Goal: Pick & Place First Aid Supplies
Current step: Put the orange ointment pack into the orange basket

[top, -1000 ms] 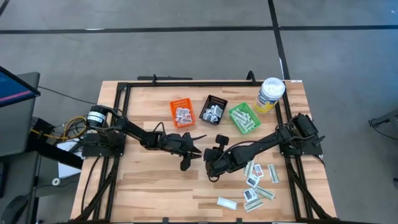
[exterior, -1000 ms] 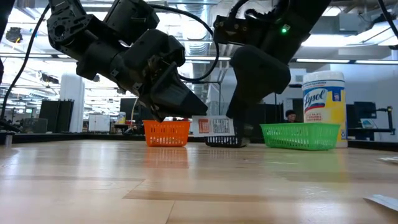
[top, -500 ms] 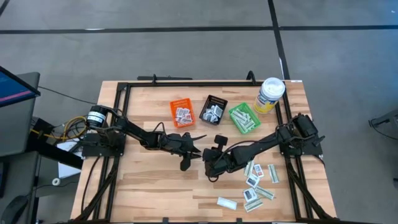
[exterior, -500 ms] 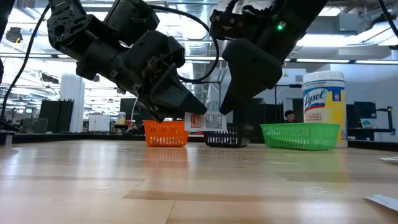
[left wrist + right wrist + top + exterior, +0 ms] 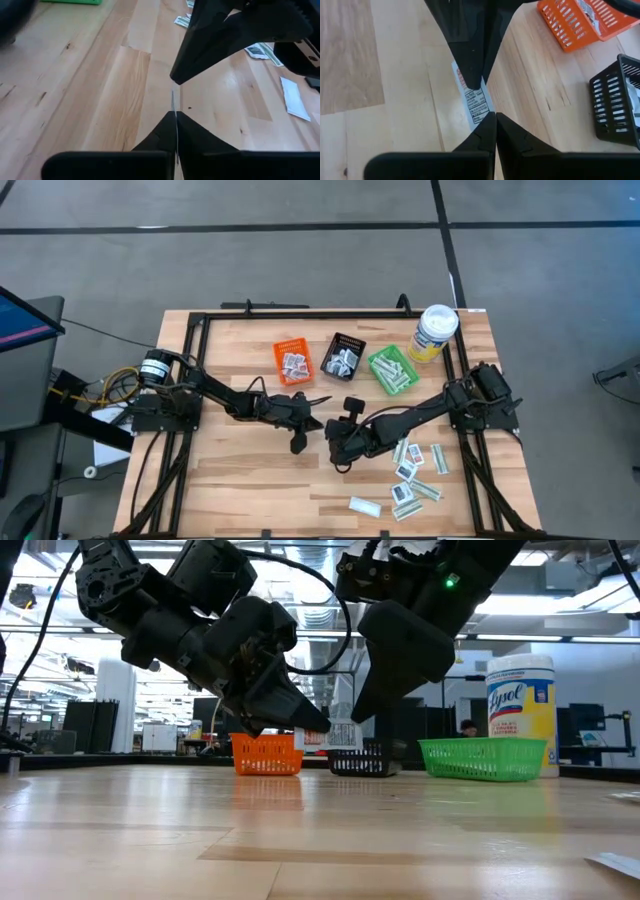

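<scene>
Low view shows my left gripper (image 5: 318,729) and my right gripper (image 5: 357,718) meeting tip to tip above the table (image 5: 320,840), with one white printed packet (image 5: 340,736) spanning the gap between them. Both grippers are clamped on that packet: each wrist view shows its own fingers pressed together on an edge of the thin paper, held off the wood. Risk, as I judge it: the packet is pinched at two ends, so any pull apart, or twist between my arms, could tear or crumple it; if either gripper lets go late, the other may drag it askew, and a shallow pinch could let it slip and fall short of a bin. High view shows the orange bin (image 5: 293,361) holding several squarish white packets, the black bin (image 5: 343,358) holding a pile of pale packets, and the green bin (image 5: 392,370) holding long pale-green strips. More loose packets (image 5: 415,470) lie on the table near my right arm. A yellow canister (image 5: 434,332) stands beside the green bin.
</scene>
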`<act>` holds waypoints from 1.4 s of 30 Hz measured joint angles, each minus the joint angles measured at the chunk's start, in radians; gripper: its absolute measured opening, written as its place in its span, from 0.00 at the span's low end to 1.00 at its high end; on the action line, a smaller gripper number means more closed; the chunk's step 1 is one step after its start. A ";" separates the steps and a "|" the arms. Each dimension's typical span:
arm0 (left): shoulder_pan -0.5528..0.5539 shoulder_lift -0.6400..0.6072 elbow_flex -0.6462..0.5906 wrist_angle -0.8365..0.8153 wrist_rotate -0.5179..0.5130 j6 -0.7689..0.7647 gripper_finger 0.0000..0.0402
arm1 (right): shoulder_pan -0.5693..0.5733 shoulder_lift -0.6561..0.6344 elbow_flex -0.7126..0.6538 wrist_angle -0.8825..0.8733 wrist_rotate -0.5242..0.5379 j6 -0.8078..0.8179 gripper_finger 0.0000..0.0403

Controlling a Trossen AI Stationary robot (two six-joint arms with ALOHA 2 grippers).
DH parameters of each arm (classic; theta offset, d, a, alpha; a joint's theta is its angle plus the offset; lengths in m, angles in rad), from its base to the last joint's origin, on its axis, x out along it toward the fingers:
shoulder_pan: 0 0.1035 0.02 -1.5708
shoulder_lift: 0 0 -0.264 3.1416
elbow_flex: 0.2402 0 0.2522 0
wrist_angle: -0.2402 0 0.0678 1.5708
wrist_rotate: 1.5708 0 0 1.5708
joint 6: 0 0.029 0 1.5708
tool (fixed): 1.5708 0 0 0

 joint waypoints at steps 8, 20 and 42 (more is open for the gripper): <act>0.007 0.000 0.000 -0.018 -0.002 0.000 0.02 | 0.008 0.000 0.000 -0.001 -0.008 0.001 0.12; 0.176 -0.221 -0.001 -0.207 -0.141 0.109 0.02 | 0.024 0.000 -0.032 0.006 -0.041 0.004 0.25; 0.468 -0.300 -0.131 -0.283 0.115 0.048 0.07 | 0.021 0.000 -0.032 0.060 -0.060 0.003 0.25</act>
